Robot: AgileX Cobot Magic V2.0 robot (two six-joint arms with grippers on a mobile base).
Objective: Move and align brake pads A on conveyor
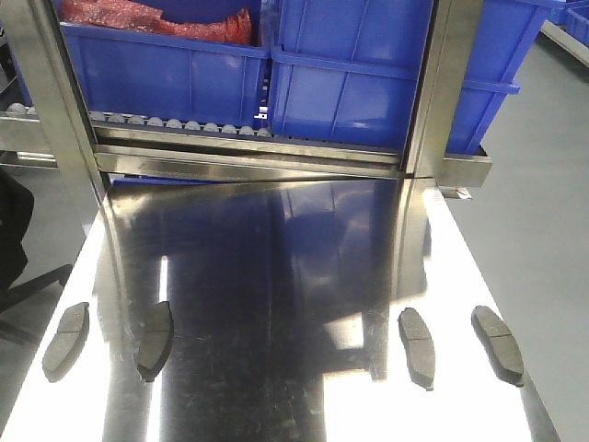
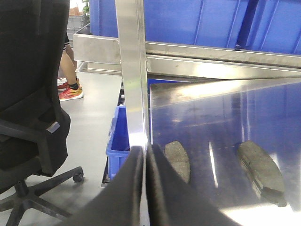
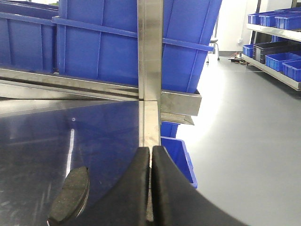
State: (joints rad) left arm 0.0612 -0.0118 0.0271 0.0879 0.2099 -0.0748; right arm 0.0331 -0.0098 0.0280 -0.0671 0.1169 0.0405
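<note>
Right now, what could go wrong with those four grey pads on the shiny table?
The far-left pad and far-right pad lie near the edges of the steel table; a nudge might knock them off. The left gripper and right gripper look shut, so they would likely push pads, not grab them.

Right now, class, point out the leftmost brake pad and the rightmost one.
Leftmost brake pad (image 1: 66,341): front-facing view, centre of its top face.
Rightmost brake pad (image 1: 498,344): front-facing view, middle of its top face.

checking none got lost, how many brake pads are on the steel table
4. One brake pad at the steel table's left edge, one just inward, one right of centre, one at the right edge. Others could lie off-frame.
</note>
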